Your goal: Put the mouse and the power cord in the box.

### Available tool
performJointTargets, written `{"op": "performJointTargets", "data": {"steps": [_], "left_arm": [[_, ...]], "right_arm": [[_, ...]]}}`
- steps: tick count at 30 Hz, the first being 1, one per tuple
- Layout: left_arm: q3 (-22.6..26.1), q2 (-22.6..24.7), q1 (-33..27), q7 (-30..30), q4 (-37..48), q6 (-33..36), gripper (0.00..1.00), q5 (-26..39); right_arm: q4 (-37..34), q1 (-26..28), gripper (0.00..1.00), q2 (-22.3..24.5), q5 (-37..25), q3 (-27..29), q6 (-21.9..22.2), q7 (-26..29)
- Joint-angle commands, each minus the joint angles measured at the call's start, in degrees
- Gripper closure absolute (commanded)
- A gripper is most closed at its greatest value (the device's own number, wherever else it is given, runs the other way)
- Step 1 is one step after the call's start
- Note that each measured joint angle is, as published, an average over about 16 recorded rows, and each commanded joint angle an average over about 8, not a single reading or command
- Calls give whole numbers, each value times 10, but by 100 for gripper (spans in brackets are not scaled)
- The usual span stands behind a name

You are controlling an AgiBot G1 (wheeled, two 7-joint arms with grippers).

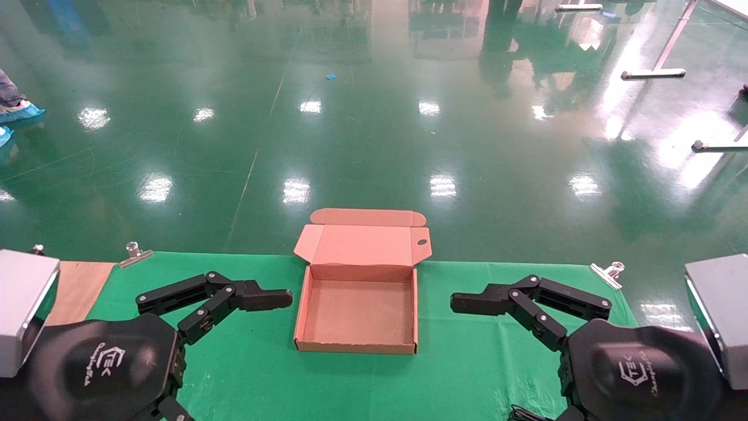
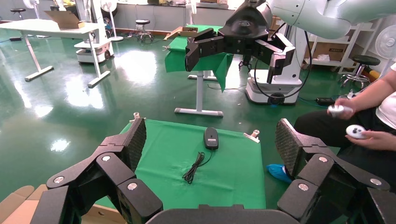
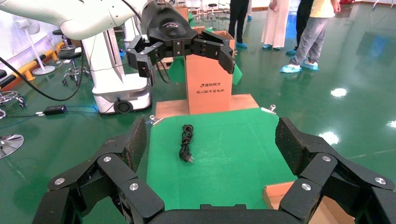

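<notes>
Both grippers hang released, empty: left gripper (image 1: 274, 299) at the box's (image 1: 356, 347) nine o'clock, right gripper (image 1: 467, 303) at three. Farther out, the mouse (image 2: 211, 138) trails loose cable and the power cord (image 3: 186, 142) lies coiled; either could snag, I judge.

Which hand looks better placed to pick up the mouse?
The right hand, probably. The left wrist view shows it hanging open over the end of the table where the mouse lies. The left hand is on the other side of the box.
</notes>
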Motion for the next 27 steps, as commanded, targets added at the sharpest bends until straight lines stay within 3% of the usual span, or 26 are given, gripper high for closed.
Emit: {"op": "performJointTargets", "data": {"steps": [1,27], "left_arm": [[0,0,0,0,0,0,0,0],[4,-6,-8,4,-8,7,0,16]], "right_arm": [[0,0,0,0,0,0,0,0],[5,4,0,6,-15,-3,-1,-3]]}}
